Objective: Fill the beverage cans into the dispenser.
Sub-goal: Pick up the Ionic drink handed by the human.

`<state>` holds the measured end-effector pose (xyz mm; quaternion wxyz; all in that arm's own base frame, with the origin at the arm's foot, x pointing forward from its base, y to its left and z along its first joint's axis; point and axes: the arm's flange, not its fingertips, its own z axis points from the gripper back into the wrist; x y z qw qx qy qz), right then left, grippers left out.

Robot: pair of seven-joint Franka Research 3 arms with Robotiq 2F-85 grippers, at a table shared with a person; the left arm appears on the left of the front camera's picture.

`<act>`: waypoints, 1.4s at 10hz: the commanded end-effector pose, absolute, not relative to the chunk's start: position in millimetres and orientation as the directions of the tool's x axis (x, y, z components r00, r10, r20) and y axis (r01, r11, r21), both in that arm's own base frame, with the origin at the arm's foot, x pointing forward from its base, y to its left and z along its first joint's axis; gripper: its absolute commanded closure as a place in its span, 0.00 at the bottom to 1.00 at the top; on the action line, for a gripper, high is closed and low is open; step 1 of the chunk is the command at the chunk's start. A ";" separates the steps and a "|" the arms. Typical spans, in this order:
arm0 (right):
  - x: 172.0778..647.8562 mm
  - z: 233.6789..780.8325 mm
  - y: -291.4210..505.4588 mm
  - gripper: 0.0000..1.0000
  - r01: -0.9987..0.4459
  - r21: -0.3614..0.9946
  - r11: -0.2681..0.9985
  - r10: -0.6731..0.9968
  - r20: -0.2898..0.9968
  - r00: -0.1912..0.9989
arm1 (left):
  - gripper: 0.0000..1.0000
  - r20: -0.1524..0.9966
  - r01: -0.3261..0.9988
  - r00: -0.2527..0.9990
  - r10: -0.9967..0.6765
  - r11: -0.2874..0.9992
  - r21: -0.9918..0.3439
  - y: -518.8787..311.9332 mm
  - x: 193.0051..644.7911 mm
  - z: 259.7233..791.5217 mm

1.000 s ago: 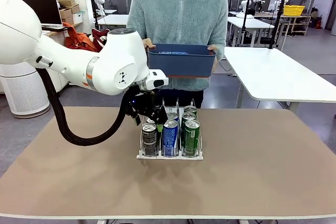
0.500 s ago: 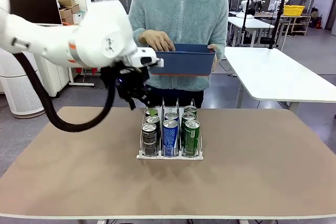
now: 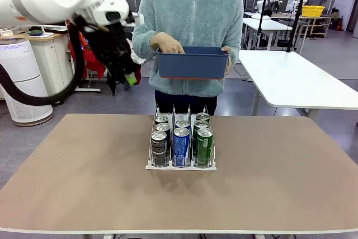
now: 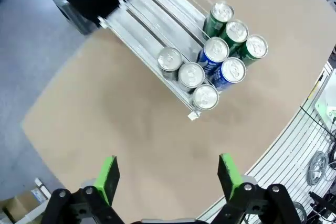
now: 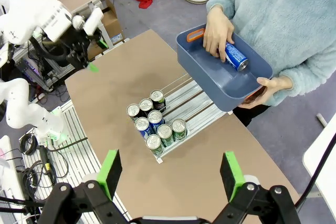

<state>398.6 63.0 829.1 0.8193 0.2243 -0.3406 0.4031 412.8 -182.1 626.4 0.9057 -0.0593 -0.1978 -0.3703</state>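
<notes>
The dispenser (image 3: 180, 165) stands mid-table, holding several beverage cans (image 3: 181, 146) in three lanes: black on the left, blue in the middle, green on the right. My left gripper (image 3: 130, 76) hangs open and empty, high above the table's far left. In its wrist view, its fingers (image 4: 107, 174) look down at the cans (image 4: 213, 51) and the dispenser (image 4: 152, 19). My right gripper (image 5: 170, 171) is open and empty, high up, off to the near right of the dispenser (image 5: 191, 100). The person's hand (image 5: 218, 32) rests on a blue can (image 5: 234, 57) lying in the bin.
A person at the far edge holds a dark blue bin (image 3: 193, 64) at chest height above the table, one hand (image 3: 168, 43) inside it. My left arm (image 5: 37, 11) shows in the right wrist view. Bare tabletop (image 3: 268, 183) surrounds the dispenser.
My left gripper has risen from the dispenser's back left lane and swung up and to the left. The person's hand has gone into the bin.
</notes>
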 end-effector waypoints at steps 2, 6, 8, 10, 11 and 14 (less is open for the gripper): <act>398.1 829.7 62.5 0.00 -0.815 0.097 0.571 0.511 0.735 0.446 | 0.00 0.459 0.689 0.600 -0.655 0.715 0.118 -166.2 416.8 680.6; 398.1 829.7 62.5 0.00 -0.815 0.097 0.571 0.511 0.735 0.446 | 0.00 0.518 0.658 0.583 -0.625 0.738 0.149 -157.5 396.3 742.2; 398.1 829.7 62.5 0.00 -0.815 0.097 0.571 0.511 0.735 0.446 | 0.00 0.484 0.663 0.630 -0.607 0.746 0.073 -153.7 389.5 735.1; 398.1 829.7 62.5 0.00 -0.815 0.097 0.571 0.511 0.735 0.446 | 0.00 0.531 0.667 0.571 -0.626 0.731 0.146 -160.0 396.4 748.9; 398.1 829.7 62.5 0.00 -0.815 0.097 0.571 0.511 0.735 0.446 | 0.00 0.531 0.667 0.571 -0.626 0.731 0.146 -160.0 396.4 748.9; 398.1 829.7 62.5 0.00 -0.815 0.097 0.571 0.511 0.735 0.446 | 0.00 0.531 0.667 0.571 -0.626 0.731 0.146 -160.0 396.4 748.9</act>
